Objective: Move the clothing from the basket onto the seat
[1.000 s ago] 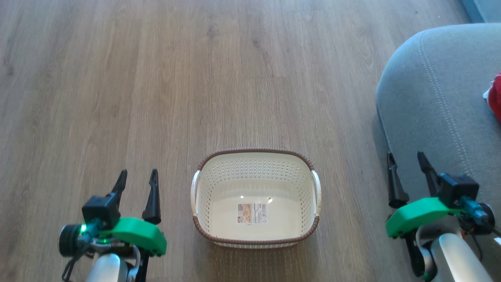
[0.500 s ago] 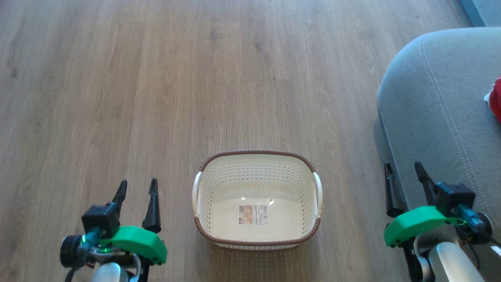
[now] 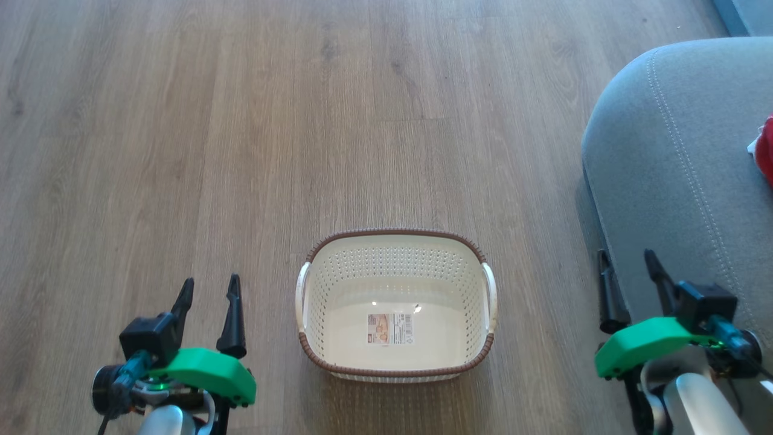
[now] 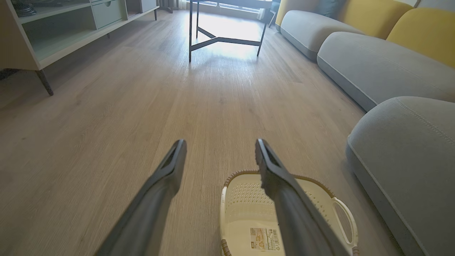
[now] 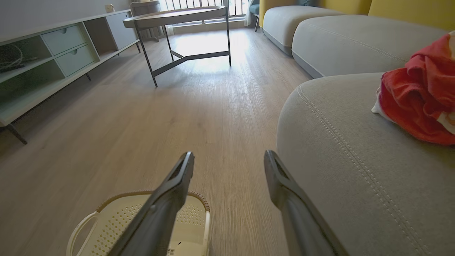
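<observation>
The cream basket stands on the wood floor between my arms, with nothing but a label sticker inside. It shows in the left wrist view too, as the basket, and the basket sits low in the right wrist view. The grey seat rises at the right, with red clothing lying on it at the frame edge. On the seat the red and white clothing is bunched up. My left gripper is open, left of the basket. My right gripper is open beside the seat's near corner.
Ahead stands a dark-legged table on the floor. A low shelf unit with drawers runs along the left. More grey cushions with yellow backs line the right side. Open wood floor lies beyond the basket.
Both arms have shifted slightly lower in the head view; the grippers stay open. Basket and clothing have not moved.
</observation>
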Motion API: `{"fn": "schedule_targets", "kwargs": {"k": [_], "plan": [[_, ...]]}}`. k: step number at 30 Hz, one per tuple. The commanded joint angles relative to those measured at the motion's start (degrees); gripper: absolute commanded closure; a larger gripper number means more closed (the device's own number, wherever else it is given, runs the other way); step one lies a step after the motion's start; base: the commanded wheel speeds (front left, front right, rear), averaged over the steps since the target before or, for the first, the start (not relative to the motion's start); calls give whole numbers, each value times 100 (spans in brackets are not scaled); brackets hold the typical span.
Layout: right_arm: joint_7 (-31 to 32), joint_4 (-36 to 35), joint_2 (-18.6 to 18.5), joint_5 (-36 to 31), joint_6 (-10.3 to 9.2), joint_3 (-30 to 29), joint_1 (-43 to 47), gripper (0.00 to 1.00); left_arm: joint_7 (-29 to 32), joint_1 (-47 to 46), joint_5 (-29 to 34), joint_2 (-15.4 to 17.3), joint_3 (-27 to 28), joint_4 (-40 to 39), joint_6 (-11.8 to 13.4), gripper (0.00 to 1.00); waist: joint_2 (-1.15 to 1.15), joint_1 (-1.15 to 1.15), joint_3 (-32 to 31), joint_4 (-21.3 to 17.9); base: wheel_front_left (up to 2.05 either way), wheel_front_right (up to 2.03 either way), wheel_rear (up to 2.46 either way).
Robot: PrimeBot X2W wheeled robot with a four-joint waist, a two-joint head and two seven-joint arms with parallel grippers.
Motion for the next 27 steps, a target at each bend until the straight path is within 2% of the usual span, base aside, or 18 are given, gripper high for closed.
{"fn": "schedule_targets", "kwargs": {"k": [1, 3, 4, 9, 27], "plan": [[-28, -170, -32, -15, 40, 16, -124, 0, -29, -190, 11, 17, 193, -200, -10, 0, 0, 0, 1, 1, 0, 0, 0], [-28, -172, -41, -17, 40, -71, -125, 0, -29, -195, -16, 17, 198, -213, -7, 0, 0, 0, 4, 10, 0, 0, 0], [0, 18, 2, 4, 0, -177, 0, 100, 1, 0, -12, 0, 1, 17, 0, 100, 0, 0, 4, 7, 0, 0, 0], [12, 347, 63, 38, 0, -157, 85, 100, 16, 105, -46, -3, -2, 342, 2, 100, 0, 0, 2, 7, 0, 0, 0], [319, 243, 106, 1131, 6, -285, 63, 100, 320, 34, -1175, 0, 163, 221, -70, 100, 0, 0, -54, 16, 0, 0, 0]]}}
